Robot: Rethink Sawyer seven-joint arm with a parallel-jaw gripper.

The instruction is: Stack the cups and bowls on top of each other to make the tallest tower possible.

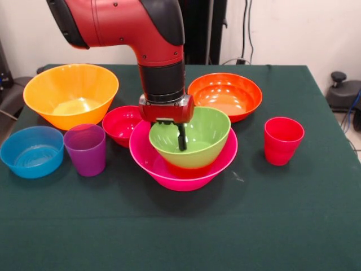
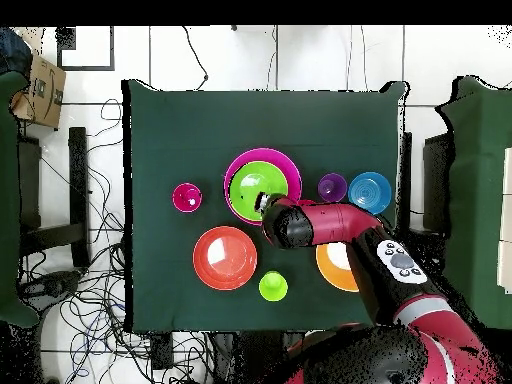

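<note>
The tower is a wide pink bowl (image 1: 151, 158) with a green bowl (image 1: 203, 132) sitting high in it. A red-orange piece (image 1: 189, 169) shows under the green bowl. My gripper (image 1: 178, 135) reaches down over the green bowl's far rim and into it. In the overhead view the gripper (image 2: 268, 208) is at the edge of the green bowl (image 2: 250, 185) inside the pink bowl (image 2: 288, 165). A purple cup (image 1: 86, 149), a red cup (image 1: 282, 140) and a lime green cup (image 2: 273, 286) stand apart on the table. The lime cup is hidden in the front view.
A large yellow-orange bowl (image 1: 70, 93), a blue bowl (image 1: 32, 151) and a small red bowl (image 1: 120, 124) stand left of the tower. An orange-red bowl (image 1: 225, 96) stands behind it to the right. The dark green table (image 1: 180, 231) fills the view.
</note>
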